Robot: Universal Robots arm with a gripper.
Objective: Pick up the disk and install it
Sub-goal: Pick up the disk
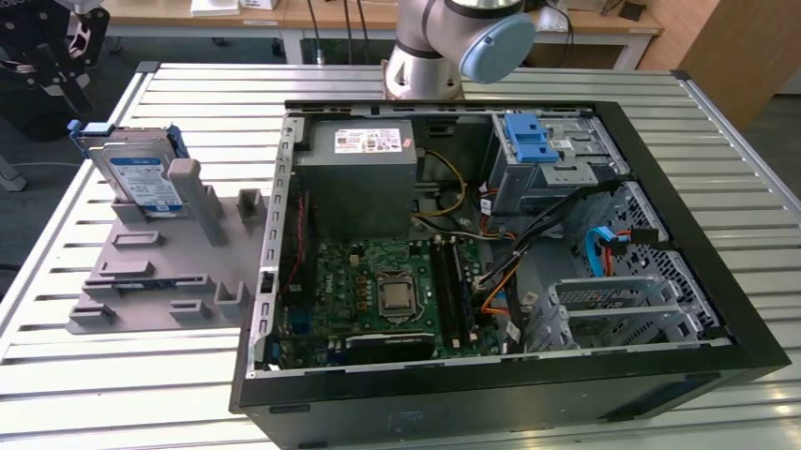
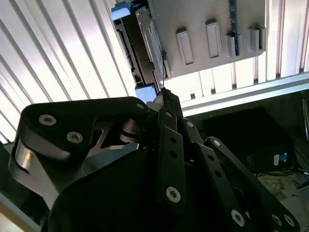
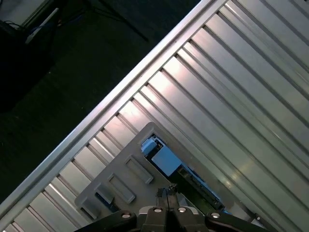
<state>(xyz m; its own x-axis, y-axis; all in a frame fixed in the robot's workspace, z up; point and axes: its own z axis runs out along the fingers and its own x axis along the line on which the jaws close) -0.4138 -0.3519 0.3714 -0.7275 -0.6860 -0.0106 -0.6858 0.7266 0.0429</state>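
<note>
Seemingly pressed together and empty, the end effector (image 3: 166, 192) hovers above the disk (image 1: 135, 173), upright in its grey holder (image 1: 150, 281) on the desk (image 1: 126, 375).

Silver-grey disk (image 1: 135, 180), blue-and-white labelled, blue-framed; ribbed silver table (image 1: 150, 384).

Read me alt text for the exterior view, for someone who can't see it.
The disk stands on edge in a grey holder on a slatted metal table, to the exterior view's left of an open computer case. The gripper hangs above the disk.
</note>
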